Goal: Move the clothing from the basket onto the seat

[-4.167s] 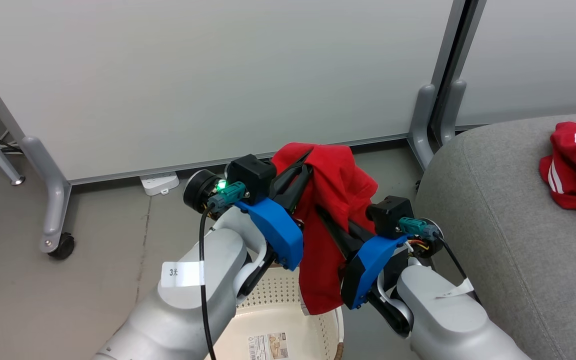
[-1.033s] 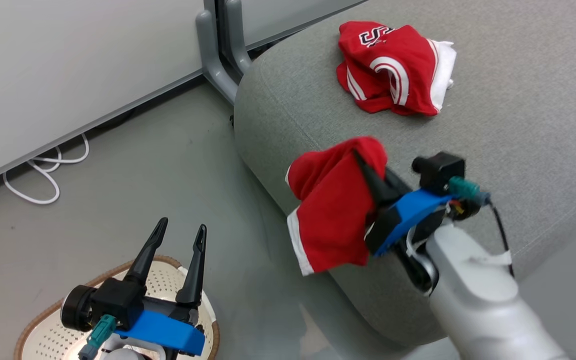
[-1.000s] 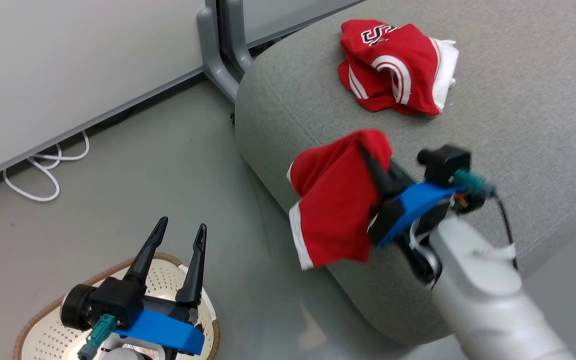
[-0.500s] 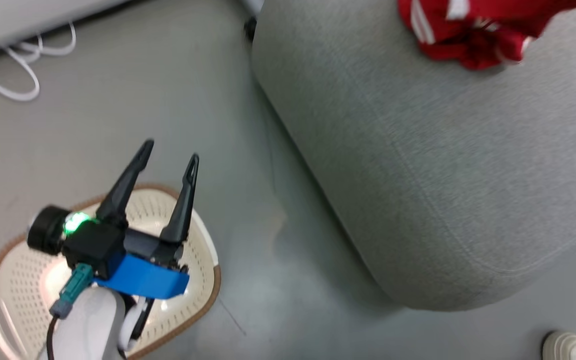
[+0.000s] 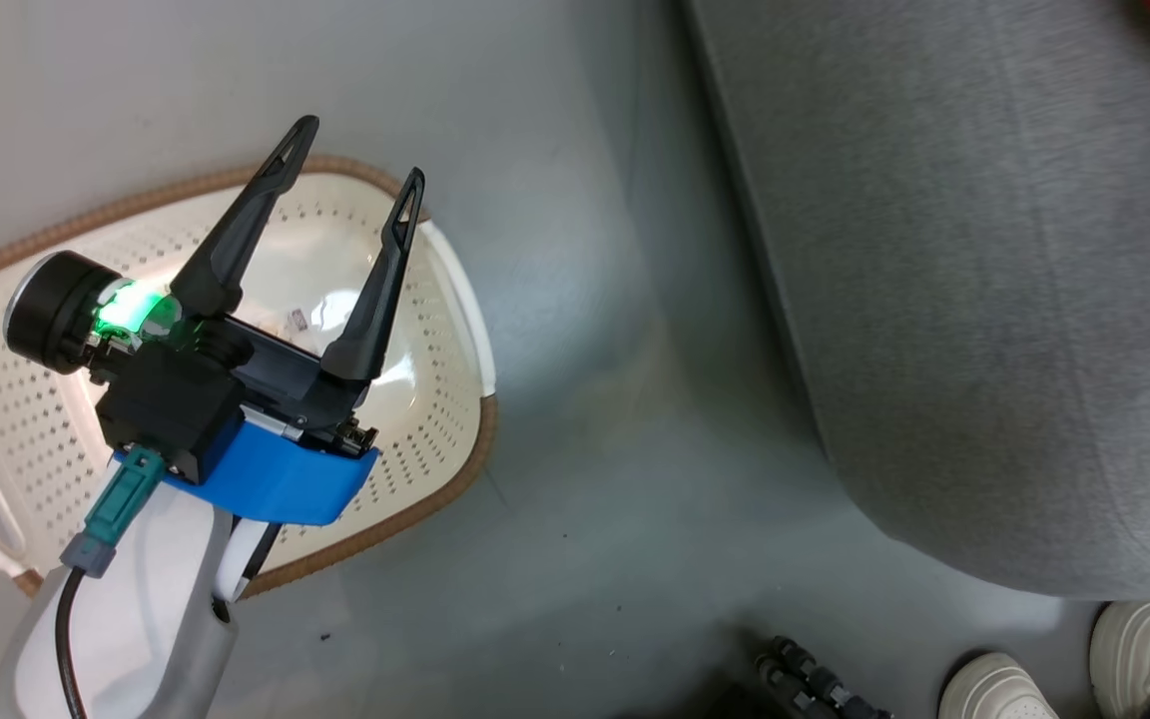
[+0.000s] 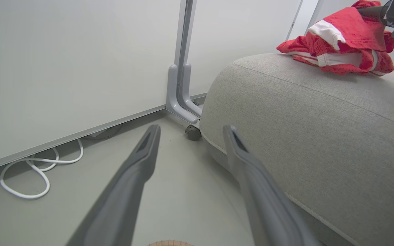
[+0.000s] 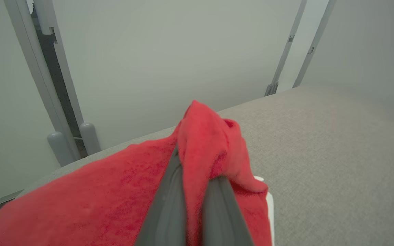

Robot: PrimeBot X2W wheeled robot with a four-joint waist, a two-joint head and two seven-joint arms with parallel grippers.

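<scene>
I see right gripper (image 7: 197, 171) clamped on red garment (image 7: 115, 191) over seat (image 7: 320, 153); left gripper (image 5: 360, 152) spread wide, empty, above basket (image 5: 26, 399).

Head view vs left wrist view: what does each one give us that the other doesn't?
Head view extras: the basket's perforated inside below the left gripper, and a person's pale shoes on the floor.
Left wrist view extras: the right gripper shut on the plain red garment, which lies over the striped garment on the seat; also a white cable and a panel wall.
Both: the seat's rounded edge, the left gripper's open fingers, grey floor.
</scene>
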